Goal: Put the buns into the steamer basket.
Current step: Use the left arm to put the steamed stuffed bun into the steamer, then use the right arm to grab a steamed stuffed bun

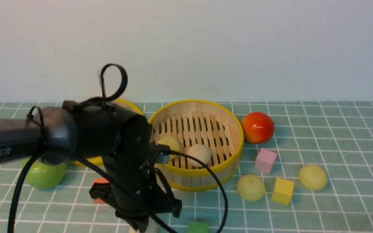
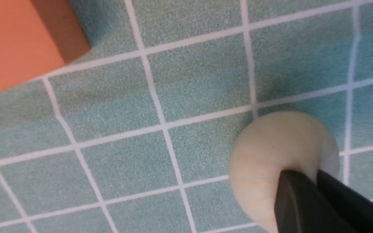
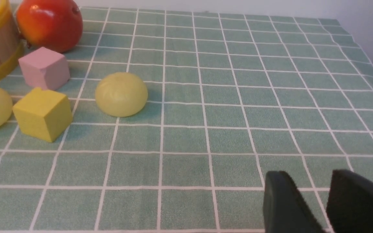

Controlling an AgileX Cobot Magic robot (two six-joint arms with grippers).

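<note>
Resting in the steamer basket (image 1: 206, 172): two buns (image 1: 198, 154); outside, three.

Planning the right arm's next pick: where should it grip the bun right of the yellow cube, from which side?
Probably from above, right pincer straddling the bun low across its widest part: it sits flat side down, its dome is smooth, and nothing touches it. The yellow cube stands clear.

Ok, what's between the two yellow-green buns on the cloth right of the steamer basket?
A yellow cube stands between them; the front and right wrist views both show it.
</note>
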